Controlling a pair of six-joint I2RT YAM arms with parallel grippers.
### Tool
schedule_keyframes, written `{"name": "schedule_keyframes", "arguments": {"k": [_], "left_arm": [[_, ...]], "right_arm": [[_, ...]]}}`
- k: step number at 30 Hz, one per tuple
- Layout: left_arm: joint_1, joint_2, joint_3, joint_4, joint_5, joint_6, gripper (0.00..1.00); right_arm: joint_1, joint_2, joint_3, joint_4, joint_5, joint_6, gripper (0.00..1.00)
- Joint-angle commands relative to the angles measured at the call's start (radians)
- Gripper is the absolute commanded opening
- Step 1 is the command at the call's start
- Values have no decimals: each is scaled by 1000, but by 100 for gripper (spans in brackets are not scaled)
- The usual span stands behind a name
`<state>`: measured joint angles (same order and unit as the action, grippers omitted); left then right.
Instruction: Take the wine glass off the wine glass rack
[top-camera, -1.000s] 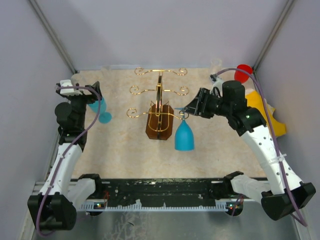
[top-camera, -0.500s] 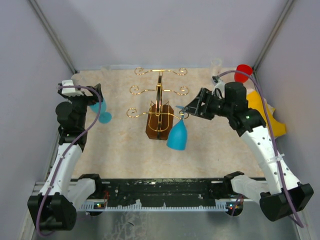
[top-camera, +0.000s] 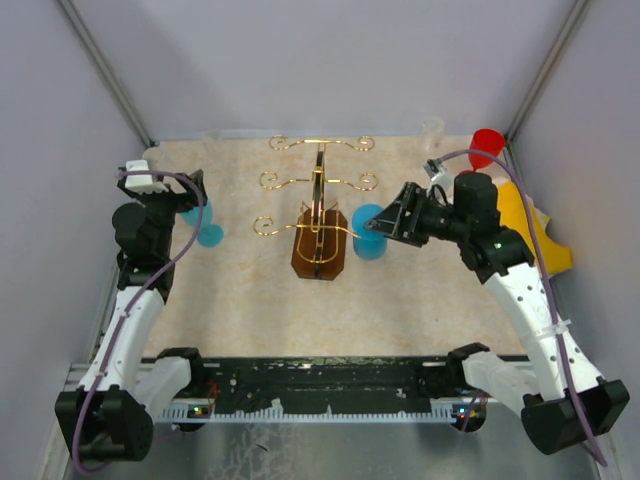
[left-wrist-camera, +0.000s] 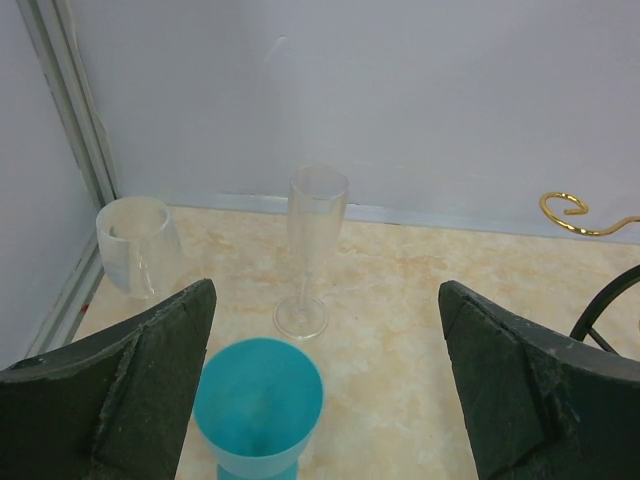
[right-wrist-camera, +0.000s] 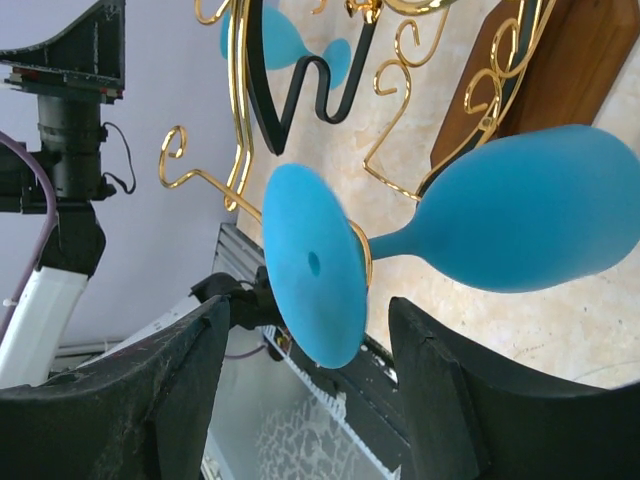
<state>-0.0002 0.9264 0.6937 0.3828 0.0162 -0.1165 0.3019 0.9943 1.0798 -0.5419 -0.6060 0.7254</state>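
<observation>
The wine glass rack, gold wire on a brown wooden base, stands mid-table. A blue wine glass hangs by its stem in the curled loop of the lowest right arm. In the right wrist view its round foot lies between the fingers with a gap on each side, and its bowl points away. My right gripper is open around that foot. My left gripper is open at the far left, over a second blue glass standing on the table, untouched.
A clear flute and a clear tumbler stand near the back left wall. A red object and a yellow object sit by the right wall behind my right arm. The rack's upper loops reach toward the back.
My right gripper's jaws have widened. The hanging blue glass tilted left, then tipped with its foot toward my right gripper. The left arm has not moved.
</observation>
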Motion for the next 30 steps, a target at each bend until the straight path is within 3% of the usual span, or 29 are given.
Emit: {"name": "schedule_keyframes", "arguments": {"k": [1,7,11,15,21,30], "left_arm": [[-4,-19,38,-4,16,-8,98],[-4,-21,50,-26,17,0,98],[-4,-20,56,-39,15,7,98],[-4,-18,62,-45,17,6,98],[-3,-13,68,-53,21,4,98],[-4,-11,75,-61,29,-6,98]], "right_arm": [[-19,-31,-17,55,-37,14,65],[-25,-14,-35,109,-30,32,62],[-27,5,-28,136,-35,35,53],[-34,28,-16,147,-44,32,37],[-40,51,0,145,-54,19,1],[-84,-7,0,114,-72,37,4]]}}
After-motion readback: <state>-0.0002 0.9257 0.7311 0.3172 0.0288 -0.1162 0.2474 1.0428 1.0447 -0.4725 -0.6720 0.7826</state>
